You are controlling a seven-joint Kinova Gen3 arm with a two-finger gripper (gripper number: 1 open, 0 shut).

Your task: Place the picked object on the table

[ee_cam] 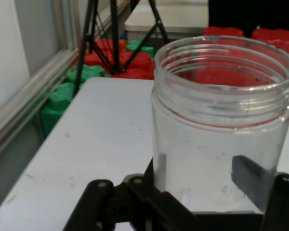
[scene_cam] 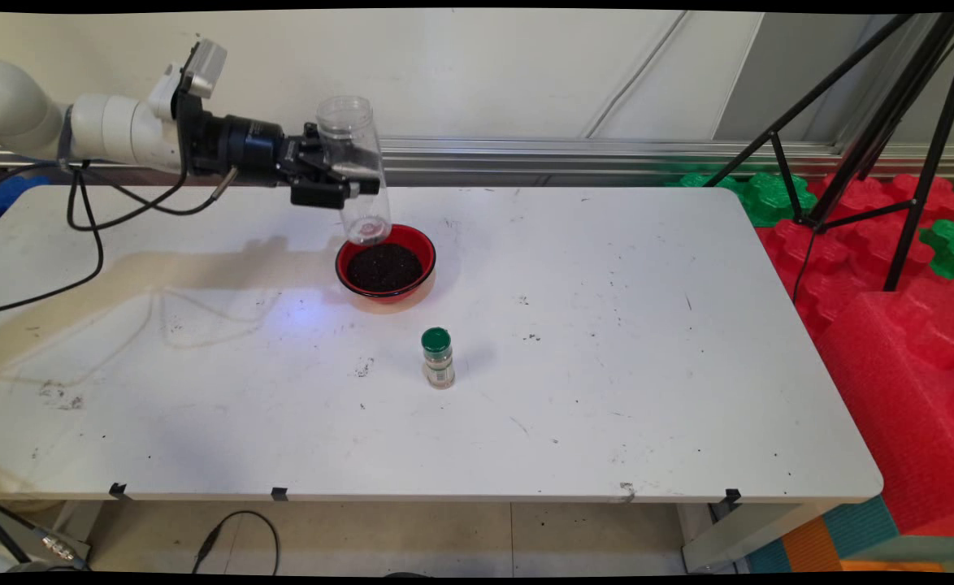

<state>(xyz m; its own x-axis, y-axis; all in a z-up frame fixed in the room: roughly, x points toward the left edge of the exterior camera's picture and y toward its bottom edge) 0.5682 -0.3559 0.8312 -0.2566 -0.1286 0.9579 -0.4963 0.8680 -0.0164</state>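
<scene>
From the main view I saw my gripper clamped across the middle of a clear plastic jar, holding it in the air above the far left part of the white table. The jar had no lid; its threaded mouth pointed up and its base hung slightly tilted just over the far rim of a red bowl. The bowl sat on the table and was filled with a dark, grainy material. Nearer the camera, well apart from the bowl, a small spice bottle with a green cap stood upright on the table. Dark specks lay scattered over the tabletop. A black tripod stood beyond the table's right end among red and green foam blocks. From the hand view, the jar filled much of the right half of the picture with its open mouth at the top, and it looked empty. The gripper held it with one finger showing dark through the clear wall. The bare table stretched away behind it toward the tripod and the foam blocks.
</scene>
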